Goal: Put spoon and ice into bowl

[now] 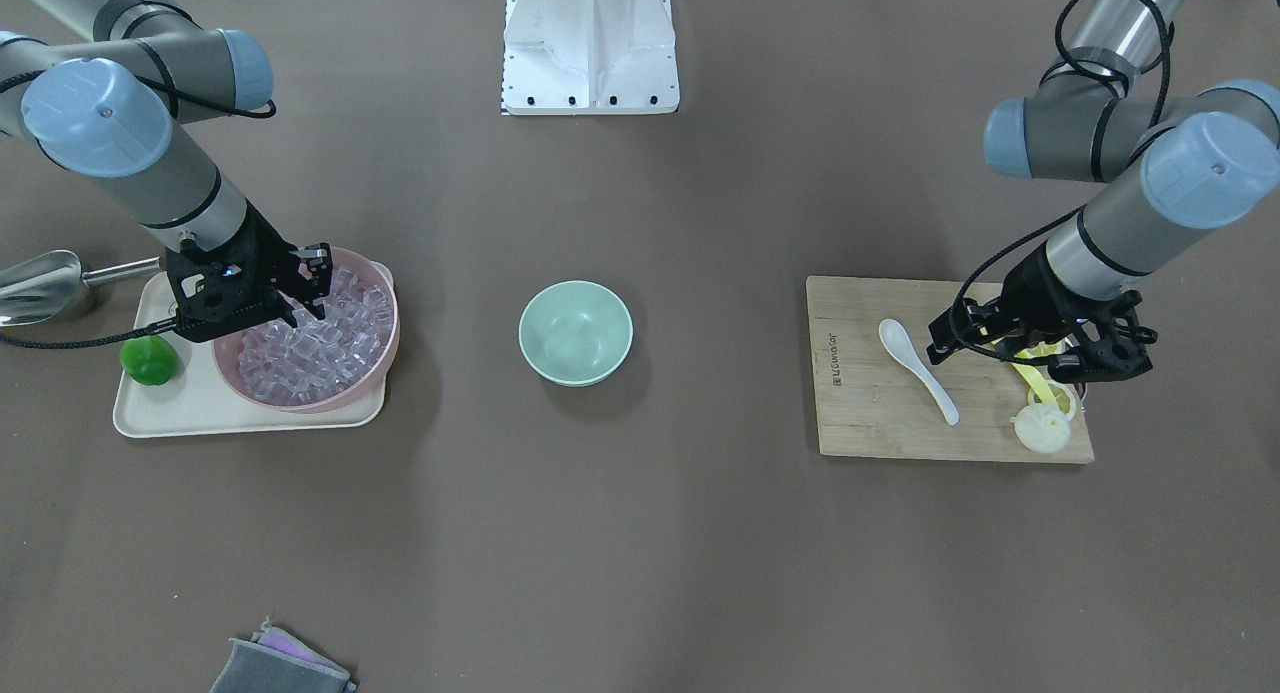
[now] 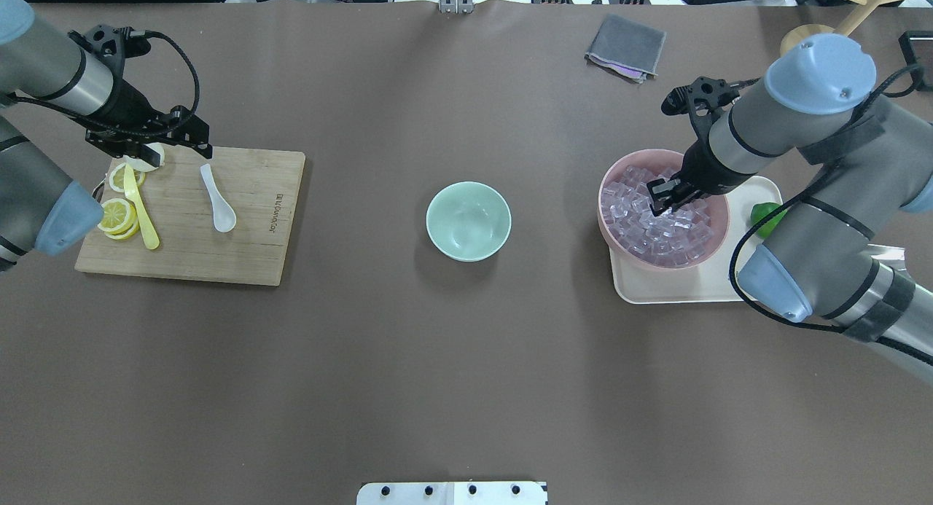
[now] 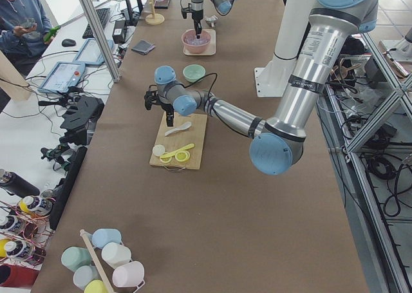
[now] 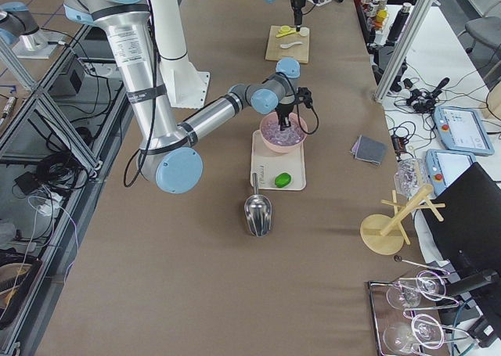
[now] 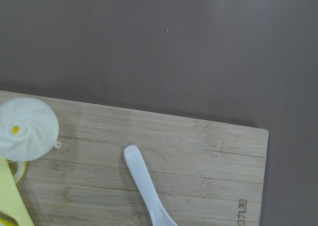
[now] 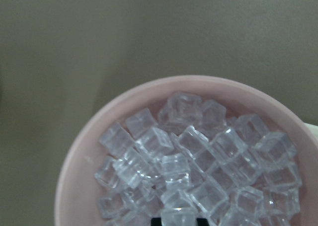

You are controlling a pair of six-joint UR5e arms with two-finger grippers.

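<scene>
At the pick-up step, seen overhead, we place the right gripper [image 2: 660,200], jaws slightly apart, in the ice [image 2: 641,228] at the bowl's [image 2: 468,224] 3 o'clock, gripping one cube. The left gripper [image 1: 1068,365], jaw state indiscernible, hovers beside the spoon [image 2: 217,199] at 9 o'clock.

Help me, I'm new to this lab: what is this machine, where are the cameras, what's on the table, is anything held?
It is a robot with two arms, each ending in a two-finger end effector. Four cameras are fixed around the table; two ride on the wrists. In the middle stands an empty mint bowl. The white spoon lies untouched on a wooden board, with lemon slices and a yellow utensil; the left end effector hovers by it. The right end effector dips into a pink bowl of ice cubes on a tray; it grips one.
</scene>
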